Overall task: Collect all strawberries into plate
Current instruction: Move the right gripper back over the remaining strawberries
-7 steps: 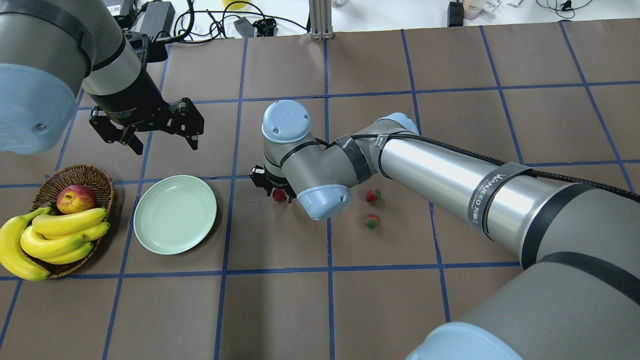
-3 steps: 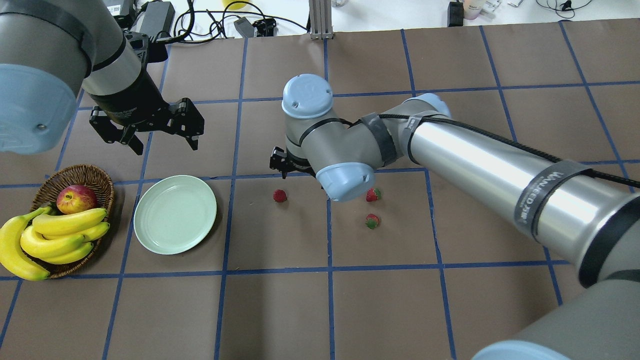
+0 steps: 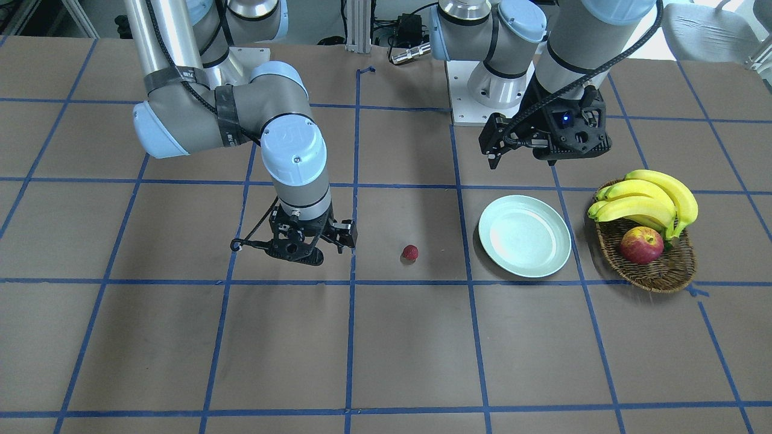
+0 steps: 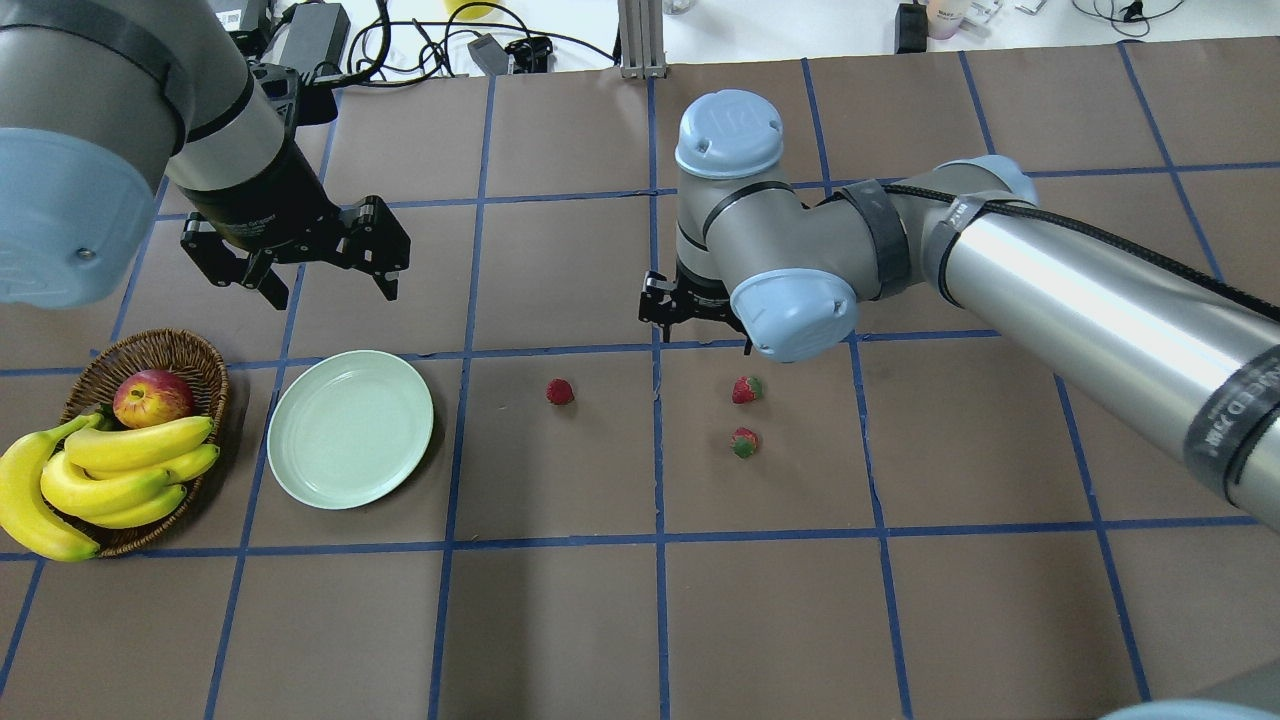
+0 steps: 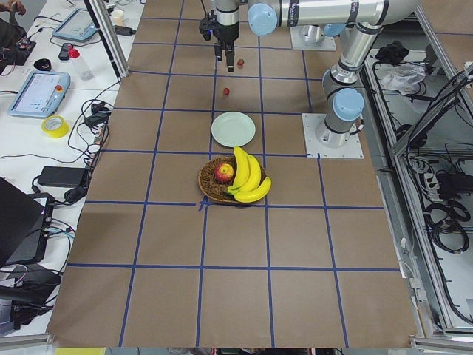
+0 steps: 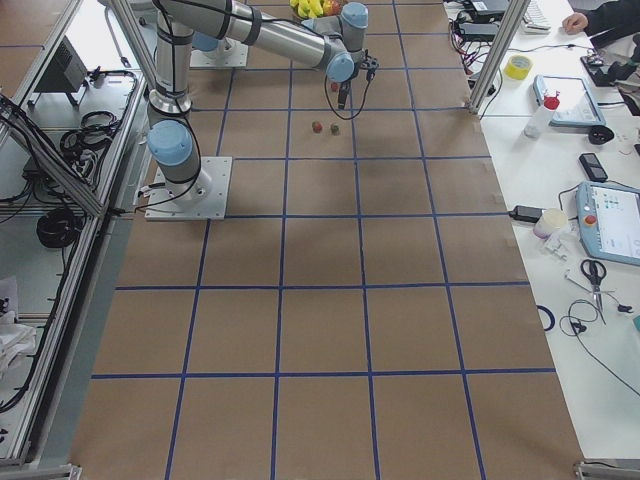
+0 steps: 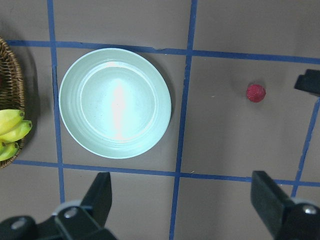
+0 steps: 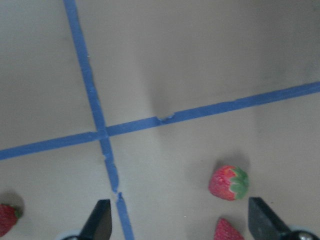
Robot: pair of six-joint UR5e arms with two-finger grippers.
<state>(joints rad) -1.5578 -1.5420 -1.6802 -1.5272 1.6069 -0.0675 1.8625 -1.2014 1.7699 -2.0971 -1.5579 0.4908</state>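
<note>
Three strawberries lie on the brown table: one (image 4: 560, 391) right of the plate, two (image 4: 745, 389) (image 4: 743, 441) farther right. The pale green plate (image 4: 350, 428) is empty. My right gripper (image 4: 697, 314) hovers open and empty just beyond the two right strawberries. They show low in the right wrist view (image 8: 229, 182) (image 8: 227, 230), with the third at the left edge (image 8: 7, 217). My left gripper (image 4: 330, 280) is open and empty above the table beyond the plate. The left wrist view shows the plate (image 7: 115, 102) and one strawberry (image 7: 255, 92).
A wicker basket (image 4: 205, 355) with bananas (image 4: 120, 470) and an apple (image 4: 152, 397) stands left of the plate. Cables and power bricks (image 4: 420, 40) lie along the far table edge. Blue tape lines grid the table.
My right gripper has moved from over the left strawberry to the right and farther back. That strawberry stays where it lay. The left arm has not moved.
</note>
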